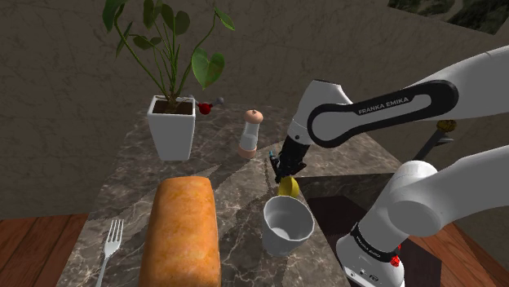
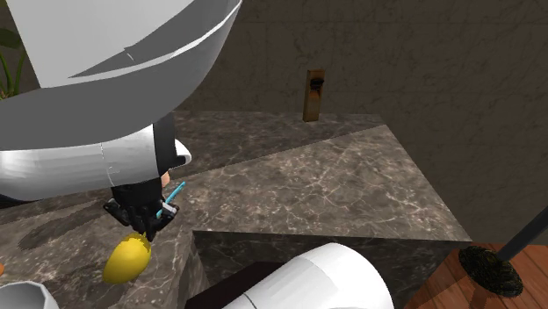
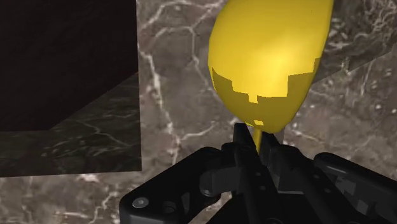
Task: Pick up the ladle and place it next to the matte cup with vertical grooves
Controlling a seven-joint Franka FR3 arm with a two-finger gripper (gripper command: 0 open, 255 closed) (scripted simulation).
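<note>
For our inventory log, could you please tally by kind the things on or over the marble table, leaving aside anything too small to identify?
fork: 1
yellow ladle, clasped in the gripper: 1
white cup: 1
grinder: 1
bread loaf: 1
potted plant: 1
upright wooden object: 1
Total: 7

Shoulder view: taken from above and behind the arm point(image 1: 383, 110), looking down over the bench point(image 1: 236, 175) at middle range toward the fingers point(image 1: 285, 169). Second exterior view: pressed close under the arm, facing the wall point(image 2: 395, 61) beyond the fingers. Wrist view: aimed along the fingers, very near. Common to all three: yellow ladle point(image 1: 288, 187), bench beneath the fingers.
</note>
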